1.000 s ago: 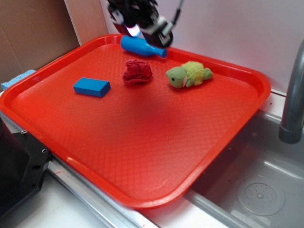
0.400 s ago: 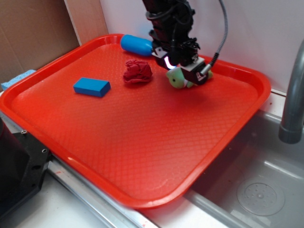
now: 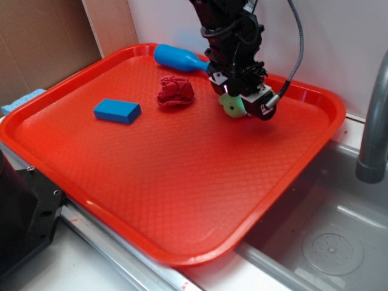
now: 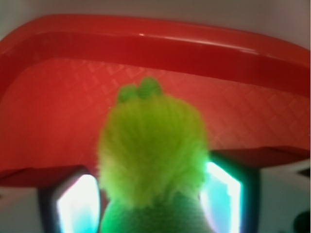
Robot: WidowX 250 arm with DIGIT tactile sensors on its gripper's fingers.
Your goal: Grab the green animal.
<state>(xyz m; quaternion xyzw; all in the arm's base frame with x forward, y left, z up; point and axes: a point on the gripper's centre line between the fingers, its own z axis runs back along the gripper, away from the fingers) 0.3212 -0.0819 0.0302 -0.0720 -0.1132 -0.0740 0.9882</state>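
The green animal (image 3: pixel 232 105) lies at the back right of the red tray (image 3: pixel 182 182), mostly covered by the arm; only its light-green head shows. My gripper (image 3: pixel 241 107) has come down over it. In the wrist view its fuzzy yellow-green body (image 4: pixel 153 145) fills the space between my gripper's (image 4: pixel 150 206) glowing fingers (image 4: pixel 77 204). The right finger touches the fur, while a thin strip of tray shows beside the left one. The jaws stand wide apart, open around the toy.
A red wrinkly cloth ball (image 3: pixel 176 91) sits just left of the toy, a blue bottle (image 3: pixel 179 59) lies by the back rim, and a blue block (image 3: pixel 117 111) further left. The tray's raised rim (image 4: pixel 146 39) runs behind the toy. A sink (image 3: pixel 327 242) and faucet (image 3: pixel 373 121) are at right.
The gripper came from above the blue bottle to the right and down, and now straddles the green animal. The toy has shifted little.
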